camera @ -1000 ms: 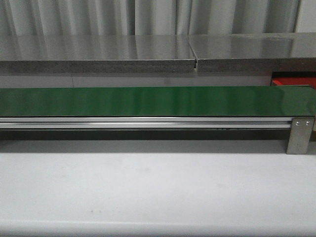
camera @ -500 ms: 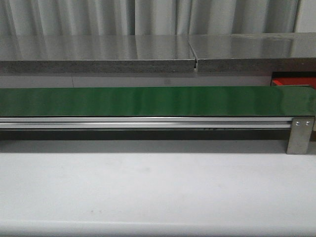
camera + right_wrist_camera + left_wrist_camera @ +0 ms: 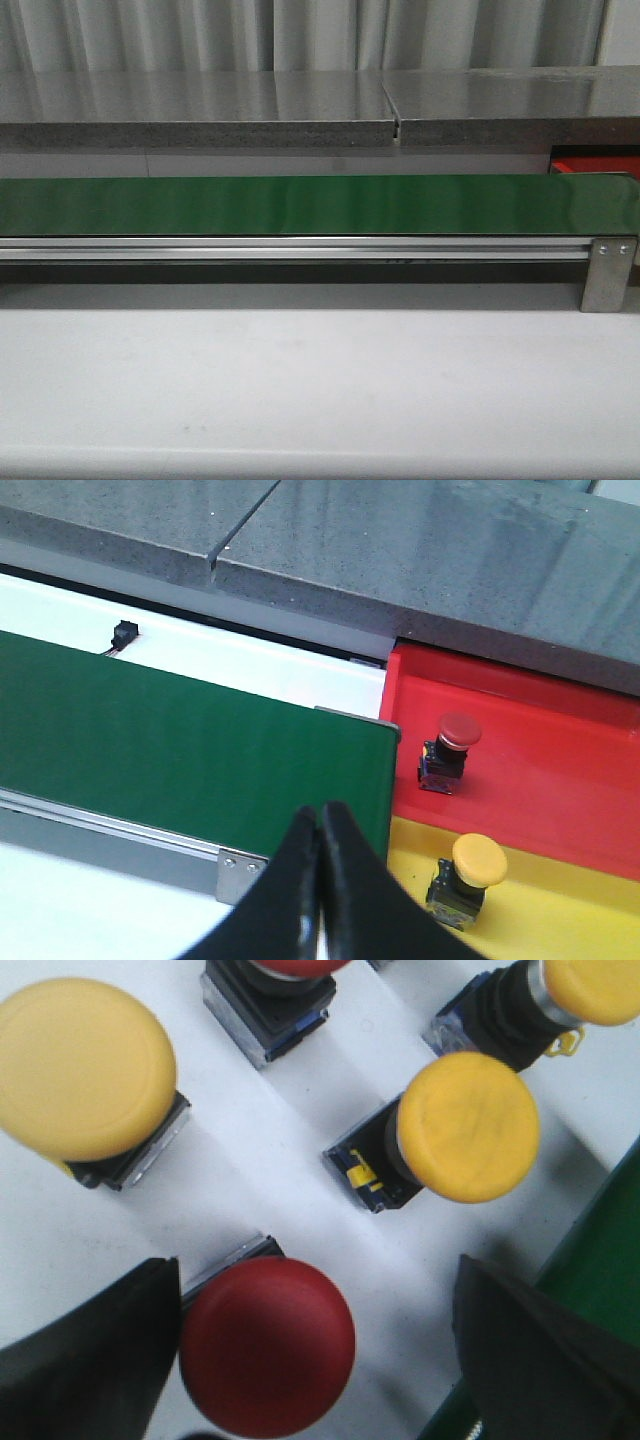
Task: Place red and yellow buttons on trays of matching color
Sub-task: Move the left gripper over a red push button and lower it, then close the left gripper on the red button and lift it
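Note:
In the left wrist view my left gripper (image 3: 318, 1360) is open over a white surface. A red button (image 3: 268, 1345) lies between its fingers, close against one finger (image 3: 90, 1360). Three yellow buttons (image 3: 468, 1125) (image 3: 80, 1070) (image 3: 595, 985) and another red one (image 3: 295, 966) lie beyond. In the right wrist view my right gripper (image 3: 322, 820) is shut on nothing, above the belt's end. A red tray (image 3: 570, 770) holds a red button (image 3: 452, 742); a yellow tray (image 3: 570, 925) holds a yellow button (image 3: 470, 872). Neither gripper shows in the front view.
A long green belt (image 3: 300, 205) on an aluminium rail (image 3: 300, 248) crosses the table, with a steel bracket (image 3: 608, 275) at its right end. A corner of the red tray (image 3: 595, 163) shows behind it. A grey stone ledge (image 3: 200, 110) runs along the back.

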Robot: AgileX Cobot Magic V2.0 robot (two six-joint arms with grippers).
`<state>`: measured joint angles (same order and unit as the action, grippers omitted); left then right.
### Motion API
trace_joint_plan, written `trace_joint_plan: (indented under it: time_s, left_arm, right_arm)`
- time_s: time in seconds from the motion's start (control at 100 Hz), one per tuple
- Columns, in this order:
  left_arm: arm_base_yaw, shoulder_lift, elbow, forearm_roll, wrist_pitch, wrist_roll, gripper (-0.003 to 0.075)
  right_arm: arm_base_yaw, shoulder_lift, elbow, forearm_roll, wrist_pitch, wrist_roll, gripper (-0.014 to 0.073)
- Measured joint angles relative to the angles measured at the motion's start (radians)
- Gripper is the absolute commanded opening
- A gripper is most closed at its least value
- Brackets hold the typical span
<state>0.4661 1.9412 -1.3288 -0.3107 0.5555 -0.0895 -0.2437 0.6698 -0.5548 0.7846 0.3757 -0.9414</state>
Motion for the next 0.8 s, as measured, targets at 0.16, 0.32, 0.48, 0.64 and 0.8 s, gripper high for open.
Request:
trace_joint_plan:
  time_s: [0.16, 0.32, 0.48, 0.64, 0.8]
  left_arm:
    - [0.0, 0.0, 0.0, 0.0, 0.007, 0.0, 0.0299]
    - [0.0, 0.0, 0.0, 0.0, 0.013, 0.0, 0.0167]
    - [0.0, 0.0, -0.002, 0.0, 0.021, 0.0, 0.0083]
    - [0.0, -0.018, -0.002, 0.002, 0.064, 0.0, 0.0031]
    - [0.0, -0.113, -0.002, 0.004, 0.104, 0.003, 0.0008]
  right_arm:
    - [0.0, 0.0, 0.0, 0.0, 0.0, 0.0, -0.0068]
    - [0.0, 0.0, 0.0, 0.0, 0.0, 0.0, -0.0068]
    - [0.0, 0.0, 0.0, 0.0, 0.0, 0.0, -0.0068]
    - [0.0, 0.0, 0.0, 0.0, 0.0, 0.0, -0.0068]
    - [0.0, 0.0, 0.0, 0.0, 0.0, 0.0, -0.0068]
